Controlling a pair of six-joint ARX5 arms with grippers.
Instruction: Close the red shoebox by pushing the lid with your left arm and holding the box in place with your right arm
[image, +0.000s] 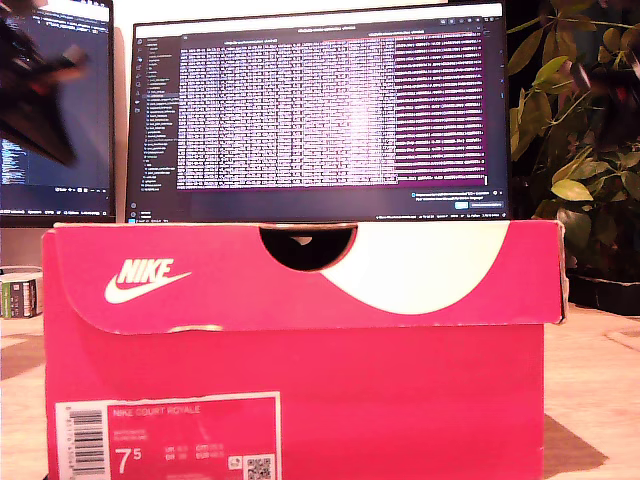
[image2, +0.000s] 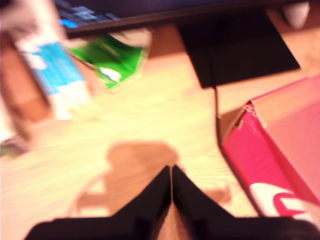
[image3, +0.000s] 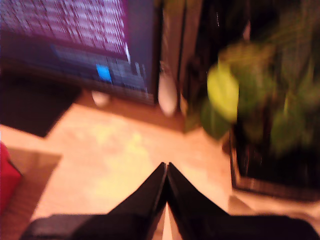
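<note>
1. Filling most of the exterior view, the red shoebox (image: 300, 390) stands on the wooden table (image: 600, 390) with its lid (image: 300, 275) down over the top, so the inside is hidden
2. My first gripper (image2: 171, 172) hangs over bare table with its fingertips pressed together and nothing between them; a corner of the box shows just beside it
3. My second gripper (image3: 166, 170) is likewise pinched together and empty, over the table near a dark plant pot (image3: 270, 165)
4. Only the first wrist view shows a blurred blue and white carton (image2: 47, 70) and a green packet (image2: 117, 62)
5. Only the exterior view shows the size label (image: 165, 438) and a blurred dark arm (image: 40, 85) at its upper left
</note>
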